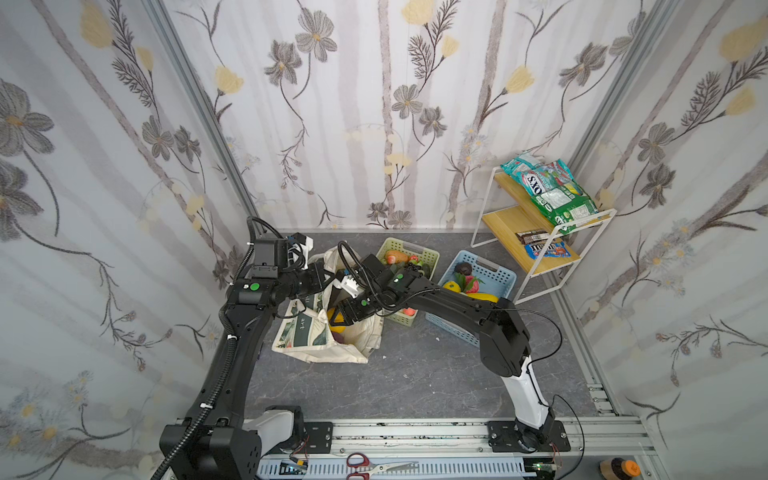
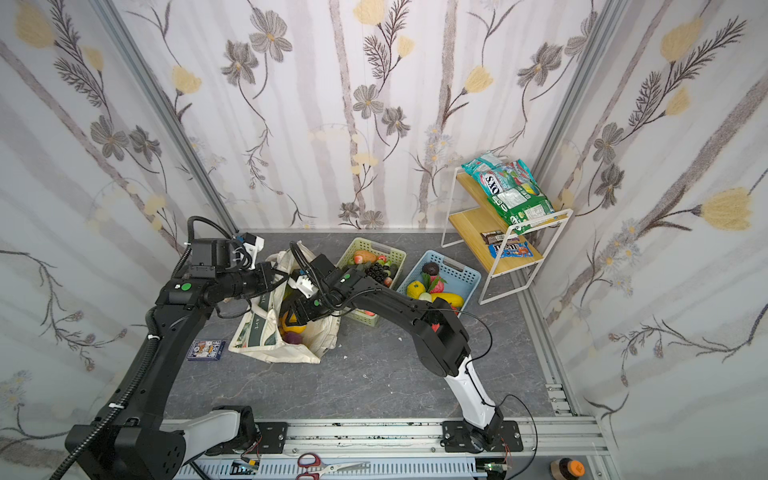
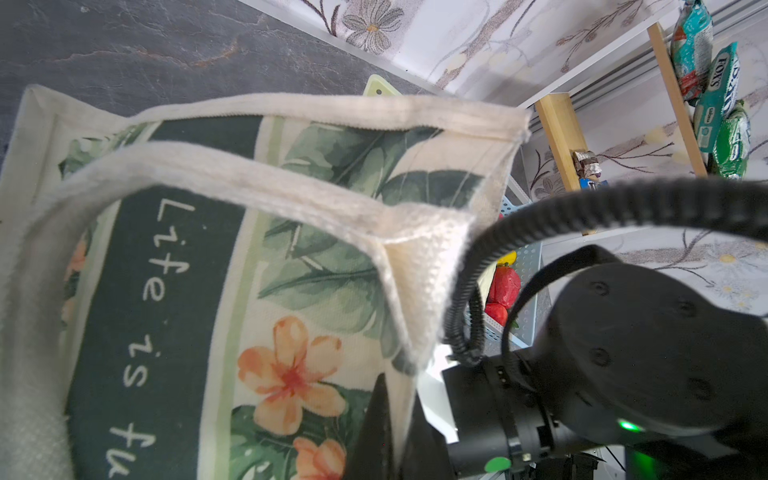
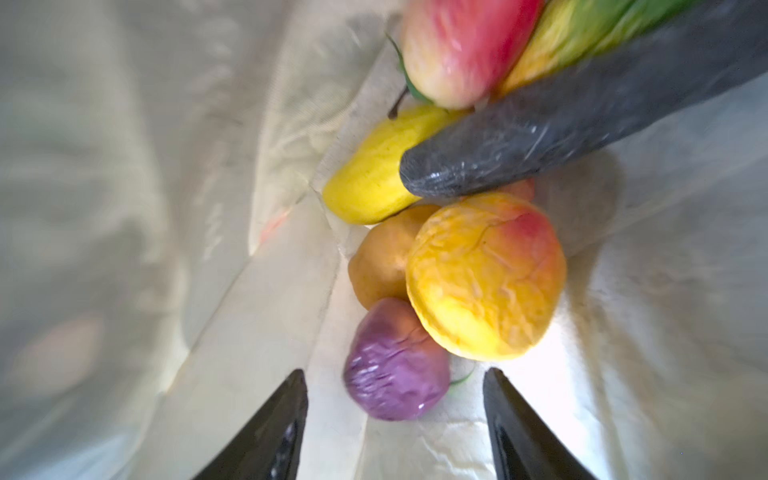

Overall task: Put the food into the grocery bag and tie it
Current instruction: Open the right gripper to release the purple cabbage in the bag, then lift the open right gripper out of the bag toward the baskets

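The right pincer (image 4: 395, 372) stands wide and empty inside the grocery bag (image 1: 320, 336), with the food (image 4: 486, 274) piled just ahead of its tips. The left pincer (image 3: 379, 399) is closed on the bag's rim. To its right, the green basket (image 1: 432, 251) and the blue basket (image 1: 498, 274) hold more food; the handles (image 3: 249, 178) are not tied.

Desk (image 1: 415, 374): grocery bag (image 1: 316, 336) left of centre, mouth up. Food (image 4: 486, 278) piled in bag bottom. Right hand (image 4: 395, 370) inside bag mouth, above pile. Near basket (image 1: 428, 252) just right of bag, slightly behind. Far basket (image 1: 498, 275) right of near basket. More food in both baskets. Rack (image 1: 505, 222) in back right corner: snack packets (image 1: 552, 191) on upper shelf, candy bars (image 1: 540, 245) on lower shelf. Card box (image 2: 205, 349) left of bag. Scissors (image 1: 374, 463) at front edge, before desk.
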{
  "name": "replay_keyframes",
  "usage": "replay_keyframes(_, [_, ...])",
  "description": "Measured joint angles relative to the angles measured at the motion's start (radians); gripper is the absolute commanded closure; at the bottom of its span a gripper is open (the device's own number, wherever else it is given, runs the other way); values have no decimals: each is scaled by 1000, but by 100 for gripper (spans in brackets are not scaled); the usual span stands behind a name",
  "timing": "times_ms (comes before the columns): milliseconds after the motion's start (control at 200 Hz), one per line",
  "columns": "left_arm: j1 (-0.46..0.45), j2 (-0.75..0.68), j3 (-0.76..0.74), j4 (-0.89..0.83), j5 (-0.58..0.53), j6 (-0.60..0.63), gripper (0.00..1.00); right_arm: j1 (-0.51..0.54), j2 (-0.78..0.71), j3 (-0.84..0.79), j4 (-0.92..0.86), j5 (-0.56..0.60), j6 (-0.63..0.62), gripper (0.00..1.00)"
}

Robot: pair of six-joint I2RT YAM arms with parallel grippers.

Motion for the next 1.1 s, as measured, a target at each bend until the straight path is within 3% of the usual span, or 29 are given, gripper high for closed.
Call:
replay_keyframes(305, [14,-9,-34,14,4,-18,100,-49,-234,-173,34,53,24,35])
replay_keyframes(545, [14,-12,-37,15,5,-23,100,-114,-409,-328,48,142,52,44])
replay_keyframes(804, [14,-15,-42,26,4,-30,100,-149,-421,-451,56,233,77,45])
replay_keyframes(1099, [14,-15,-43,37,4,-38,100,-138,-365,-472,124,205,111,69])
